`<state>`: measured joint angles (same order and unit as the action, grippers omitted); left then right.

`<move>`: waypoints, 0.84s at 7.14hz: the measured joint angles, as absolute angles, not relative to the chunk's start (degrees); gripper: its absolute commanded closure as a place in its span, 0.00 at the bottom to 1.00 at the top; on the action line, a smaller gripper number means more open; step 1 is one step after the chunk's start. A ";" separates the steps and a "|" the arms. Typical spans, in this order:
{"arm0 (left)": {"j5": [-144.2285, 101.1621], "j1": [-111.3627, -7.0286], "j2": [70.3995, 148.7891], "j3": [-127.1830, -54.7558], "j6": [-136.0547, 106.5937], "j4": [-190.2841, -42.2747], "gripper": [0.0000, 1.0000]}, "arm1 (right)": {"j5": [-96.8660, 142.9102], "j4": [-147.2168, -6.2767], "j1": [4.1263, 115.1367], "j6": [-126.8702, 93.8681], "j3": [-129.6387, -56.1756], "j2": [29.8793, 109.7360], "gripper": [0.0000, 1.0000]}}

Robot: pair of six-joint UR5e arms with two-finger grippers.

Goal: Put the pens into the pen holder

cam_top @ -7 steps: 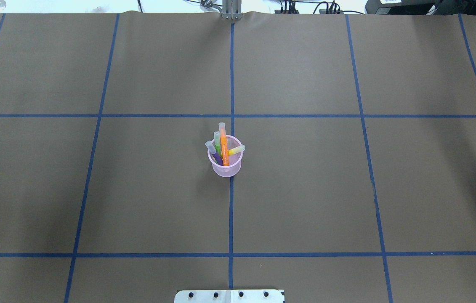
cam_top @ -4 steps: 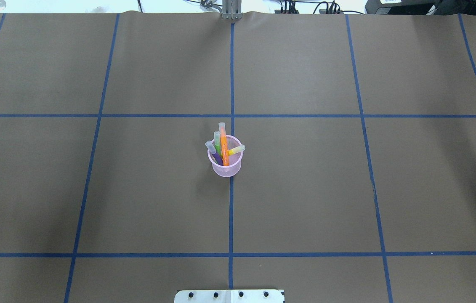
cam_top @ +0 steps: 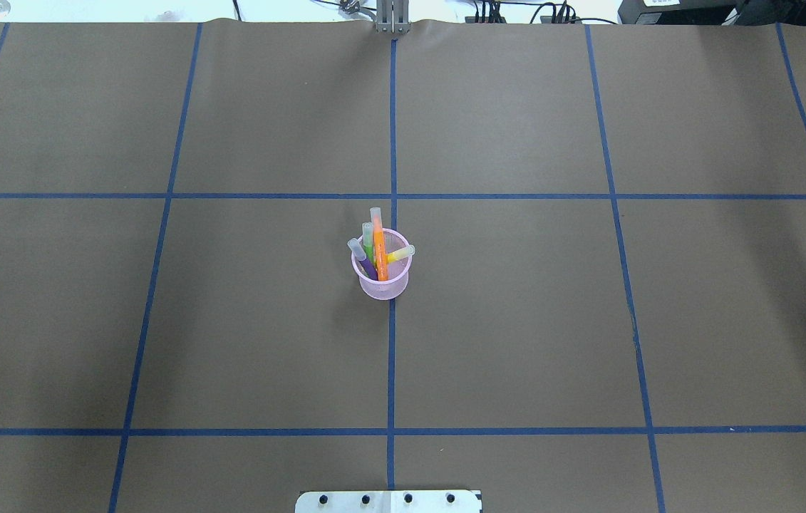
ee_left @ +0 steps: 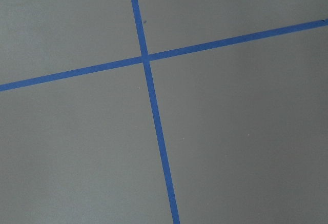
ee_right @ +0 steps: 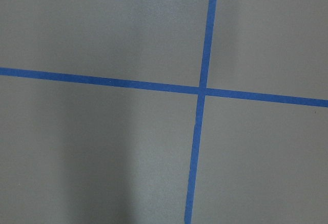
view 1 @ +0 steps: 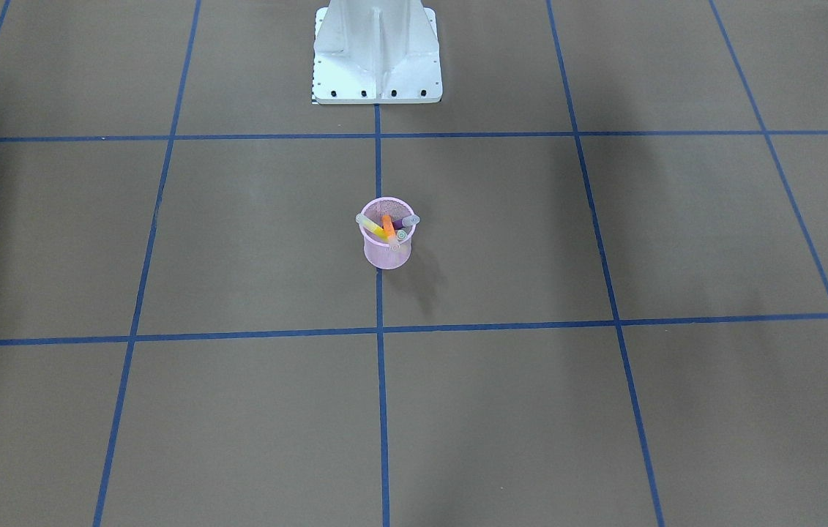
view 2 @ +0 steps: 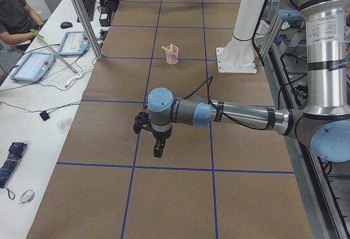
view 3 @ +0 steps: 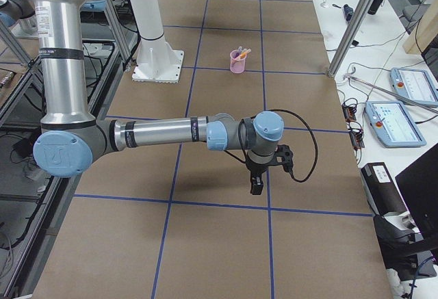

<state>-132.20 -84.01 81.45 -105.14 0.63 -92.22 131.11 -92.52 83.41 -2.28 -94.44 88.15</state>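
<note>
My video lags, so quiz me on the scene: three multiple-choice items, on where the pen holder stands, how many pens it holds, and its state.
1. Where does the pen holder stand?
A. on the centre blue tape line
B. on the white base plate
C. at the table's edge

2. How many pens are in it?
A. two
B. four
C. six

3. The holder is:
A. on its side
B. upside down
C. upright

1 A: the line passes under its base.
2 B: four coloured sticks rise past the rim.
3 C: its open mouth faces up.
</note>
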 measured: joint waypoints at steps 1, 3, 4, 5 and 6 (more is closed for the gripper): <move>-132.39 -83.93 81.23 -104.88 0.65 -92.24 0.00 | 131.29 -92.53 83.41 -2.28 -94.43 88.15 0.00; -132.74 -83.83 81.26 -104.69 0.62 -92.11 0.00 | 131.91 -92.55 83.41 -2.23 -94.41 88.11 0.00; -133.22 -83.79 81.29 -104.95 0.62 -91.98 0.00 | 131.98 -92.55 83.41 -2.22 -94.52 88.08 0.00; -134.86 -83.78 81.19 -105.00 0.63 -91.85 0.00 | 131.97 -92.57 83.41 -2.25 -94.90 88.09 0.00; -136.69 -83.77 81.10 -104.96 0.67 -91.83 0.00 | 131.95 -92.59 83.46 -2.27 -95.46 88.11 0.00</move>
